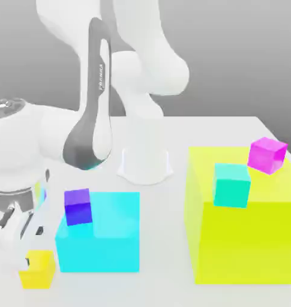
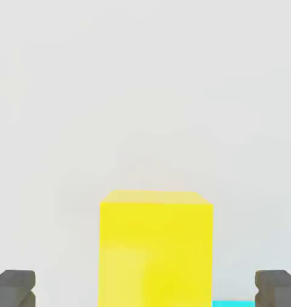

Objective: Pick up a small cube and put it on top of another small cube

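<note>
Plain grey backdrop [image 1: 201, 60] seen behind the end effector; pale, smooth tabletop [image 1: 165, 252] spread out beneath it. Huge yellow-green block [image 1: 249, 240] set well apart from the end effector, toward the exterior view's right. Cyan block [image 1: 105, 252] just beside it on the same side; it could be bumped or nudged if the descent or the lift drifts that way. Gripper [image 2: 146, 289] open as wide as it goes, nothing held. Small yellow cube [image 1: 37, 270] located on the table right by the fingertips, lined up between them with a gap on either side; contact can't be confirmed. If the fingers are closed too high or off-centre, only an edge may be pinched and the cube tipped, twisted or pushed along the smooth top. Violet cube [image 1: 78, 207] near, on the cyan block; could be knocked off by a low sideways pass. Teal cube [image 1: 231, 186] and magenta cube [image 1: 267, 155] well apart, on the big block. Stacking target not specified, so the wrong cube could be picked; a slanted release would likely topple the stack.
</note>
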`<control>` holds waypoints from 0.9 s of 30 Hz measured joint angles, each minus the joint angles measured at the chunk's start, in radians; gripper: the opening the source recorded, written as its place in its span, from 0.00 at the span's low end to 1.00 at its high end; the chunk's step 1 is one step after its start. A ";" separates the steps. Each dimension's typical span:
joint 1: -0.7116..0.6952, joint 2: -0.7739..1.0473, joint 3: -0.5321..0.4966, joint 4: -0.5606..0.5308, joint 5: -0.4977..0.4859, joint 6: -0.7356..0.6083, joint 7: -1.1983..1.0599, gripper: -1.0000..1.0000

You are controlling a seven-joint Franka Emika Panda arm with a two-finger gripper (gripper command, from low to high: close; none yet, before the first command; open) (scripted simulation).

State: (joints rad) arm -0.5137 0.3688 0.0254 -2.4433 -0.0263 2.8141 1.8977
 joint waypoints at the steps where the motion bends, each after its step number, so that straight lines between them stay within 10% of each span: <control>1: 0.002 0.035 -0.003 0.006 -0.002 0.028 0.002 0.00; 14: -0.004 -0.135 -0.006 0.007 -0.021 -0.106 -0.010 0.00; 27: 0.333 -0.560 0.200 0.138 0.036 -0.638 0.074 0.00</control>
State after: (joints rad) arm -0.1809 -0.1911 0.2249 -2.3049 0.0102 2.1756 1.9721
